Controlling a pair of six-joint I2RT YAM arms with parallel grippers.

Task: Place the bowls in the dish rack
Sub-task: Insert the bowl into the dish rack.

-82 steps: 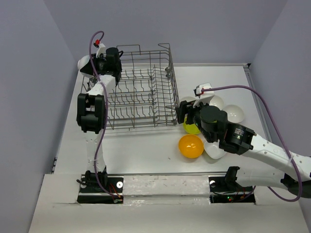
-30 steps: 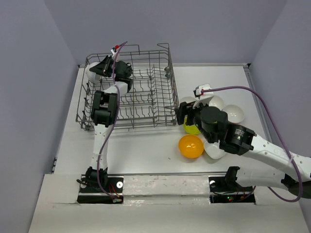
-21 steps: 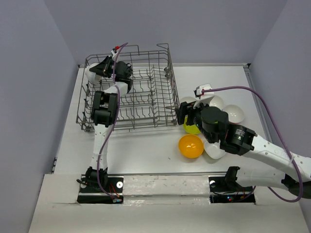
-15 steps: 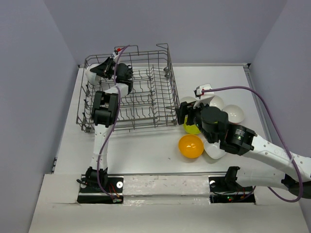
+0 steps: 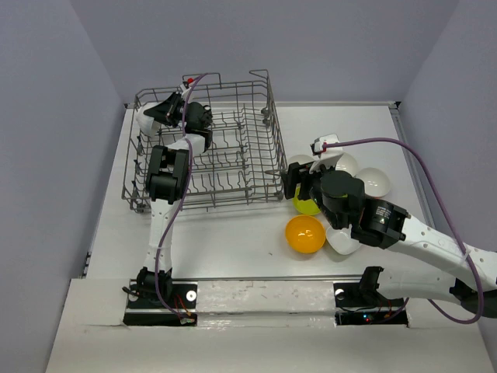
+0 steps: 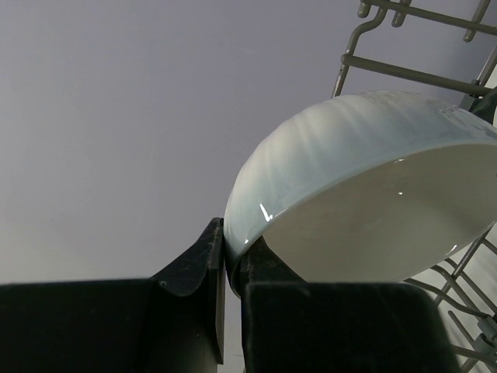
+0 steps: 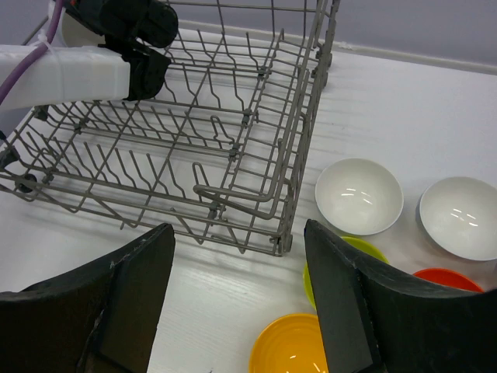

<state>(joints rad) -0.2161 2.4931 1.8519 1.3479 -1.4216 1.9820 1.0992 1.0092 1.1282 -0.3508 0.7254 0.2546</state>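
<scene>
Shiny white plastic bowl (image 6: pixel 349 179): my left gripper (image 6: pixel 231 260) pinches its rim at the grey wire dish rack (image 5: pixel 233 167)'s upper-left corner; my right gripper (image 7: pixel 237 299) is spread wide.

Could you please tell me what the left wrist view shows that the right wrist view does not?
Only the left wrist view: the left tool shut on the rim of a white bowl. Only the right wrist view: the open right tool, and on the table two more white bowls, a lime green bowl and an orange-yellow bowl. Both: the dish rack and its grey wires.
</scene>
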